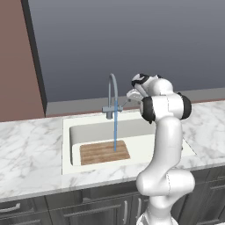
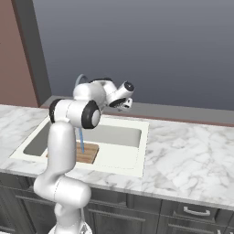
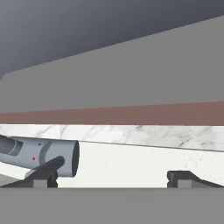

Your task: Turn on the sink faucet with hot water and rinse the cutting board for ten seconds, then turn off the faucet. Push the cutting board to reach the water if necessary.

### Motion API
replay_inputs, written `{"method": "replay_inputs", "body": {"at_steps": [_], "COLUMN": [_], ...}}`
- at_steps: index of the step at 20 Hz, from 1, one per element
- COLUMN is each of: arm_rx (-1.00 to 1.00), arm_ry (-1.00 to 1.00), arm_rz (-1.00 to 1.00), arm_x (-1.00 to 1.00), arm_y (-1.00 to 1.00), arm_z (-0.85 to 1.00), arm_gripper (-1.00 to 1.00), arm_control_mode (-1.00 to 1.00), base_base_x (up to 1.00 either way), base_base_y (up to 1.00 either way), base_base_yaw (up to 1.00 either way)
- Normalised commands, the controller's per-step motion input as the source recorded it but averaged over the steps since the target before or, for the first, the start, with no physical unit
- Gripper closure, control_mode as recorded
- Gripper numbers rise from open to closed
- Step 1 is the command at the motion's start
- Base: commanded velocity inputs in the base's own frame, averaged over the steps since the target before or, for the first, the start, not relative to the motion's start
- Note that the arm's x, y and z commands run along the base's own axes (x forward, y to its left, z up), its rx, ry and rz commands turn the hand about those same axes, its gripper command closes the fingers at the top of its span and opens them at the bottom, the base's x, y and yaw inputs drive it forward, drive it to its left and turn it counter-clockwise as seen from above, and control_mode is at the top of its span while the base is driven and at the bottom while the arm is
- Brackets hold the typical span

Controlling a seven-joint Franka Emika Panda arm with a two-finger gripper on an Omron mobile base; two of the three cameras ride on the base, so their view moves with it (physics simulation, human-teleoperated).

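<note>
The cutting board (image 1: 104,152) lies flat on the floor of the sink (image 1: 66,145), in the basin's left part, and is struck near its middle by the water (image 1: 115,129), a thin blue stream falling straight from the tip of the faucet (image 1: 112,94). The board is seen well below and in front of the fingers. The gripper (image 3: 113,177) is held at the faucet's base, just beside the side lever handle (image 3: 41,155); in the hand view one fingertip (image 3: 43,173) overlaps the grey handle, whether touching cannot be told, while the other stands well apart over the white rim. The fingers are spread wide, with nothing clamped between them. Grey-veined marble counter (image 1: 26,145) surrounds the basin.
</note>
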Motion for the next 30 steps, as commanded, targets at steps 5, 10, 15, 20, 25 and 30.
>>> {"method": "replay_inputs", "body": {"at_steps": [5, 10, 15, 20, 25, 30], "arm_rx": [-0.05, -0.03, -0.01, -0.01, 0.0, 0.0], "arm_ry": [-0.01, 0.0, 0.0, 0.0, 0.0, 0.0], "arm_rz": [0.0, 0.0, 0.0, 0.0, 0.0, 0.0], "arm_x": [0.0, 0.0, 0.0, 0.0, 0.0, 0.0], "arm_y": [0.02, 0.04, 0.01, 0.0, 0.0, 0.0], "arm_z": [-0.03, 0.0, 0.0, -0.01, -0.02, -0.05], "arm_gripper": [-1.0, -1.0, -1.0, -1.0, -1.0, -1.0], "arm_control_mode": [-1.0, -1.0, -1.0, -1.0, -1.0, -1.0], "base_base_x": [0.0, 0.0, 0.0, 0.0, 0.0, 0.0], "base_base_y": [0.0, 0.0, 0.0, 0.0, 0.0, 0.0], "base_base_yaw": [0.0, 0.0, 0.0, 0.0, 0.0, 0.0]}}
